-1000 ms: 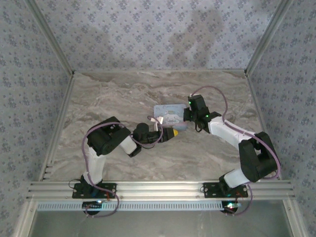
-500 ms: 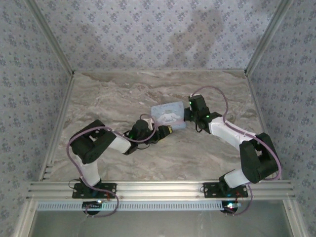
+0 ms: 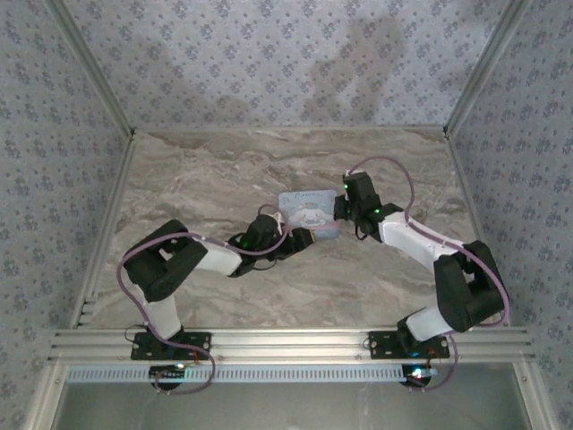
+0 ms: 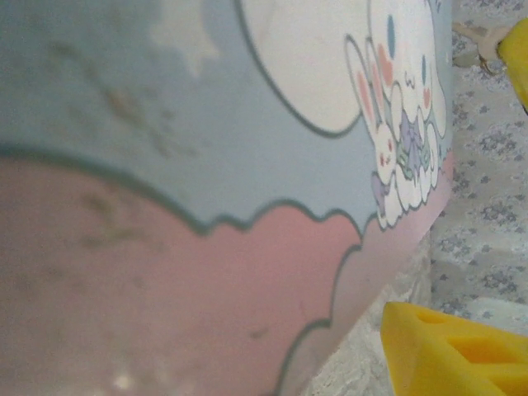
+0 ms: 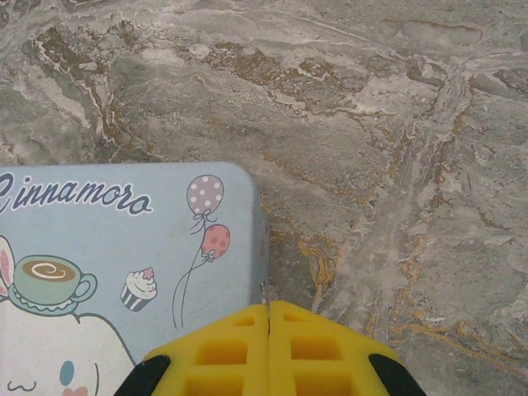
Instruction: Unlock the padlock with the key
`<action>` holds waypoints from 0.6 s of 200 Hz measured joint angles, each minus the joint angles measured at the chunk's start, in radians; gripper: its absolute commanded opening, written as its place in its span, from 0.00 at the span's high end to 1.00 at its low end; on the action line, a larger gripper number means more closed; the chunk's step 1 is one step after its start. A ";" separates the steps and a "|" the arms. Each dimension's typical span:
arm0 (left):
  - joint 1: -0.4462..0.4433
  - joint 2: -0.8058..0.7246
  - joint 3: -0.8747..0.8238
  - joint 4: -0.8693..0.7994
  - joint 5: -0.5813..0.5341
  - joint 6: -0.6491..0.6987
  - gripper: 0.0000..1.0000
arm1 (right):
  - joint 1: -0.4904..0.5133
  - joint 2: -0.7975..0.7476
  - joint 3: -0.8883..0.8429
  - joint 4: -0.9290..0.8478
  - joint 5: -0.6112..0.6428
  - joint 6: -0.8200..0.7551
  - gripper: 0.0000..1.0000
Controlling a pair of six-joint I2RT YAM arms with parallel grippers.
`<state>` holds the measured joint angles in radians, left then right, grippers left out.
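Overhead view, centre of frame: pale blue Cinnamoroll box (image 3: 306,208) lying flat on the marble table (image 3: 206,170), a touch right of middle, patterned walls (image 3: 269,63) behind and to both sides. Coming in from lower left, left gripper (image 3: 303,236), tips right at the box's lower-left edge. Coming in from the right, right gripper (image 3: 338,213), tucked in at the box's right edge. Two arms, one box, flanked from opposite sides! Down on the left wrist camera: box face huge and blurred across the left and centre of the frame, blue above, pink scalloped band below, white bunny print at upper right. Yellow fingers (image 4: 445,351) well apart here: one chunky pad at lower right, a sliver of the other in the top right corner, open gap between them with wall and marble behind. Small tan shape (image 4: 474,37) beside that upper sliver, too blurred to name. Touching the box or just beside it? Cannot tell from this close. Over on the right wrist camera: yellow pads (image 5: 223,355) pressed flat together at bottom centre, only a hairline seam between, nothing seen clamped. Box at lower left of that frame, with script lettering, balloons, cupcake and teacup print, rounded corner just above and left of the closed tips, right edge running down towards them. Bare veined marble across the top and right.
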<state>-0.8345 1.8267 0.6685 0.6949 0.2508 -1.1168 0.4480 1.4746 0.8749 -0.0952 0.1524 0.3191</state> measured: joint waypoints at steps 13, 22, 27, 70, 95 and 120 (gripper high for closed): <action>-0.010 0.000 0.004 -0.001 -0.013 0.028 0.29 | 0.002 0.011 0.000 0.003 -0.003 0.004 1.00; -0.017 0.001 0.005 0.001 -0.023 0.050 0.29 | 0.007 0.021 0.000 0.003 -0.006 0.007 1.00; -0.022 0.001 0.005 0.004 -0.032 0.062 0.28 | 0.010 0.026 0.000 0.003 -0.006 0.007 1.00; -0.058 0.050 0.008 0.149 -0.113 0.171 0.26 | 0.043 0.037 -0.010 0.010 -0.006 0.025 1.00; -0.059 0.093 0.010 0.238 -0.145 0.231 0.26 | 0.048 0.038 -0.013 0.019 -0.006 0.033 1.00; -0.061 0.111 0.010 0.276 -0.182 0.264 0.26 | 0.056 0.039 -0.015 0.025 -0.005 0.034 1.00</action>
<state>-0.8955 1.9373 0.6781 0.9707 0.0685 -0.8524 0.5041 1.5131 0.8597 -0.0700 0.1471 0.3527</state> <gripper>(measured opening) 0.736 0.060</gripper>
